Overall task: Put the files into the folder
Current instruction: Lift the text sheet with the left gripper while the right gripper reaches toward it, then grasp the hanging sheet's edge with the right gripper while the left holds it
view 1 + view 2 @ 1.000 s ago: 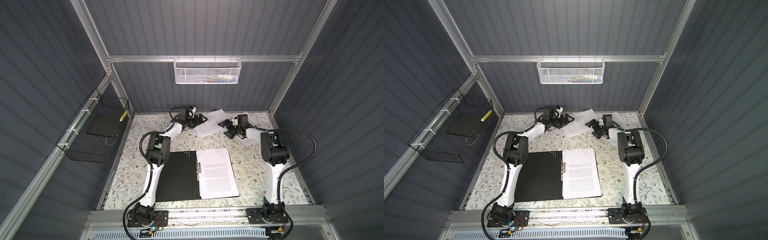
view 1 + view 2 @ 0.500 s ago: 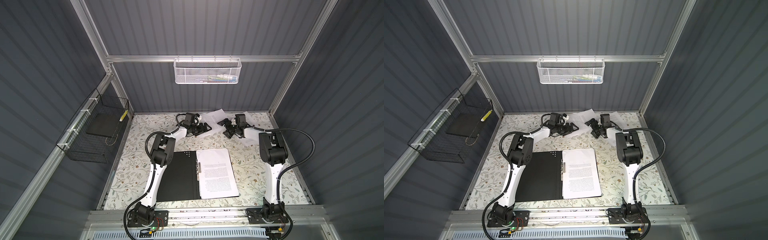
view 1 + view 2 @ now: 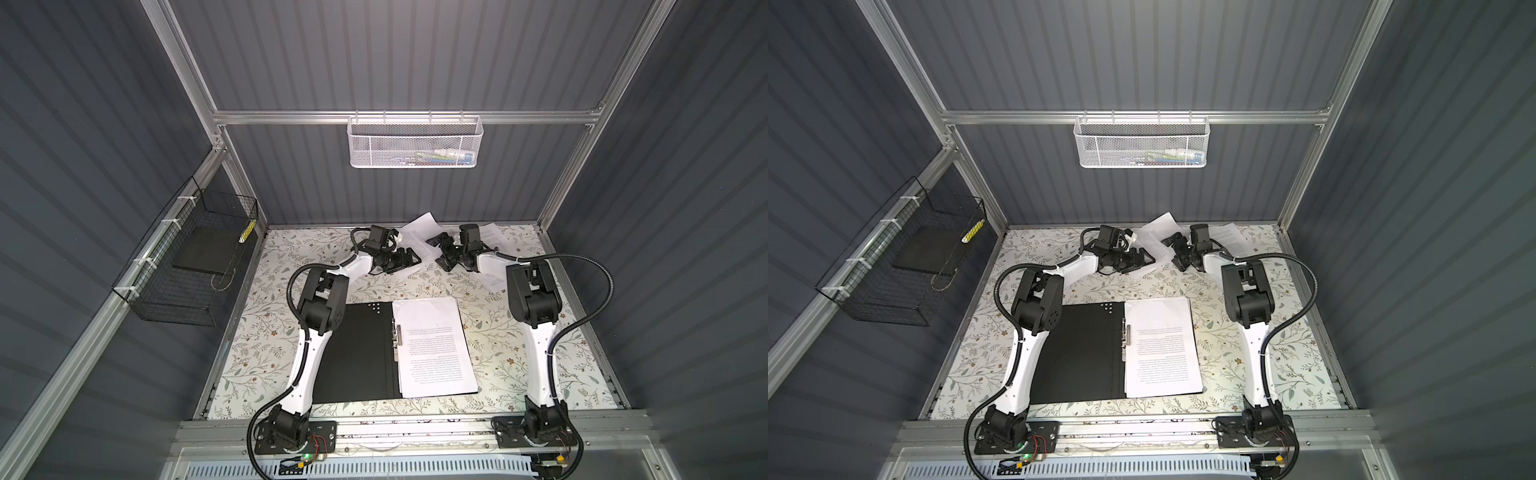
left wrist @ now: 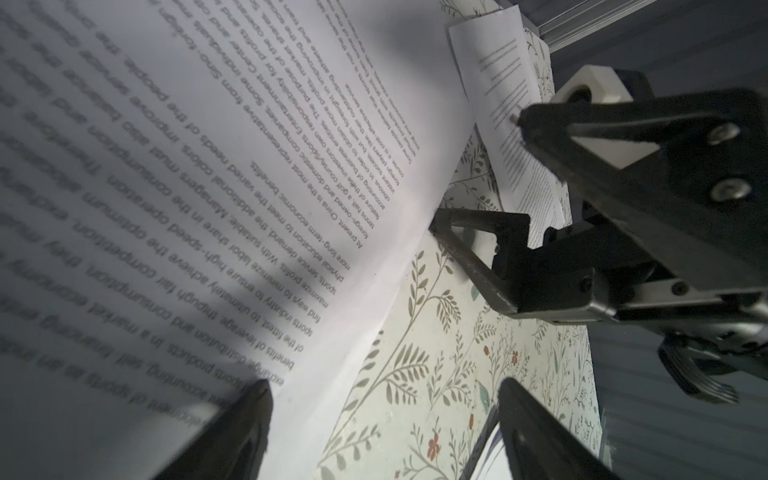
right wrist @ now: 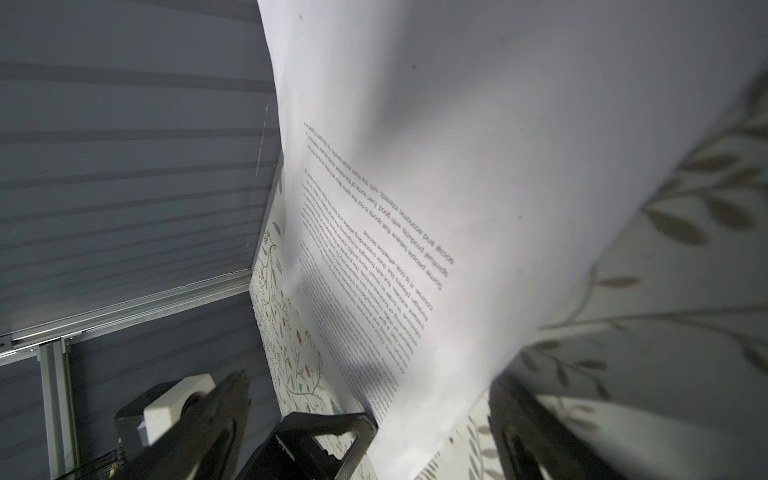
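Standing apart, the left fingers (image 4: pixel 243 424) are bracketing the edge of a printed sheet (image 4: pixel 187 166) without clamping it. The right fingers (image 5: pixel 528 428) are likewise standing apart, with the sheet reaching down between them, unpinched. In both top views the two sets of fingers are facing each other at the back of the counter (image 3: pixel 268 330), with the sheet curling up against the rear wall. More files (image 3: pixel 492 236) are lying beside the right arm. The folder (image 3: pixel 357 353) is lying open near the front, black inside up, with a text stack (image 3: pixel 432 345) resting on its right half beside the spine clip (image 3: pixel 397 338).
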Controlling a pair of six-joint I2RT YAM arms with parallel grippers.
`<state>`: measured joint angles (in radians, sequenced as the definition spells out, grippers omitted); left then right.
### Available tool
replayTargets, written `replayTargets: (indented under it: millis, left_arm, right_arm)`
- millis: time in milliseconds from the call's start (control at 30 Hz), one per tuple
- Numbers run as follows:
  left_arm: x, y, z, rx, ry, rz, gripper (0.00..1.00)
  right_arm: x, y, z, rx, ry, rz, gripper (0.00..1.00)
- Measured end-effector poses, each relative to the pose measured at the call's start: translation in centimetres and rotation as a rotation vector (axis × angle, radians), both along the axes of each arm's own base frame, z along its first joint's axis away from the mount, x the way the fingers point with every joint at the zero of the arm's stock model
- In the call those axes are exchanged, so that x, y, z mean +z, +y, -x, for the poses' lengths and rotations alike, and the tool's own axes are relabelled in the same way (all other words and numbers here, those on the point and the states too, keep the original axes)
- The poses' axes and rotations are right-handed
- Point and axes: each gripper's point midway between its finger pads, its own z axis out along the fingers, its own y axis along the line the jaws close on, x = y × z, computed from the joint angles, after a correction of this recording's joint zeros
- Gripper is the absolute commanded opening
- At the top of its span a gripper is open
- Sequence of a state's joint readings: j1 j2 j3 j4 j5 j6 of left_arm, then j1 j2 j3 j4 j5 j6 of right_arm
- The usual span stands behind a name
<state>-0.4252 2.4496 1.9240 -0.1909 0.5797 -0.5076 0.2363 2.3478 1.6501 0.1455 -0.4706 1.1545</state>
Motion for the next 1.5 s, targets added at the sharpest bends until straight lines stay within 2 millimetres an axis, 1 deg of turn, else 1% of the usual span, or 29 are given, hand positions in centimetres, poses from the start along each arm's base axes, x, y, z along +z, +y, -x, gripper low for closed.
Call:
replayTargets:
  millis: [267, 367, 467, 600, 767, 833, 900, 1067, 1167, 1267, 1367, 1500]
  left_arm:
    - [0.1, -0.1, 0.1, -0.007, 0.004, 0.007, 0.86]
    - [0.1, -0.1, 0.2, -0.010, 0.006, 0.009, 0.86]
    - [0.0, -0.2, 0.3, -0.015, 0.009, 0.014, 0.86]
    - [0.0, -0.2, 0.4, -0.021, 0.006, 0.022, 0.86]
    - [0.1, -0.3, 0.6, -0.028, 0.007, 0.030, 0.86]
    - [0.1, -0.3, 0.8, -0.031, 0.008, 0.039, 0.86]
    - [0.1, -0.2, 0.9, -0.035, 0.011, 0.050, 0.86]
    - [0.2, -0.3, 1.2, -0.043, 0.026, 0.084, 0.85]
    - [0.2, -0.4, 1.5, -0.046, 0.030, 0.105, 0.85]
    - [0.2, -0.2, 2.3, -0.050, 0.045, 0.113, 0.85]
    - [0.2, 0.0, 3.4, -0.049, 0.066, 0.113, 0.85]
    - [0.2, 0.1, 4.9, -0.049, 0.091, 0.114, 0.85]
  right_arm:
    - [0.1, 3.1, 0.7, 0.038, -0.008, -0.055, 0.89]
    - [0.1, 4.0, 1.0, 0.047, -0.021, -0.075, 0.85]
    - [-0.1, 4.5, 0.7, 0.045, -0.040, -0.093, 0.79]
    - [-0.5, 4.6, 0.3, 0.041, -0.061, -0.111, 0.68]
    - [-0.9, 4.9, -0.3, 0.044, -0.081, -0.107, 0.50]
    - [-1.0, 5.0, -0.4, 0.047, -0.084, -0.103, 0.47]
    - [-1.2, 5.4, -0.3, 0.056, -0.082, -0.095, 0.47]
    - [-1.0, 6.3, 0.1, 0.076, -0.095, -0.099, 0.42]
    - [-1.2, 6.4, 0.5, 0.083, -0.102, -0.114, 0.39]
    - [-2.1, 6.4, 1.4, 0.096, -0.091, -0.124, 0.38]
    - [-2.0, 6.1, 2.5, 0.102, -0.082, -0.123, 0.39]
    - [-2.0, 5.7, 4.1, 0.116, -0.068, -0.125, 0.43]
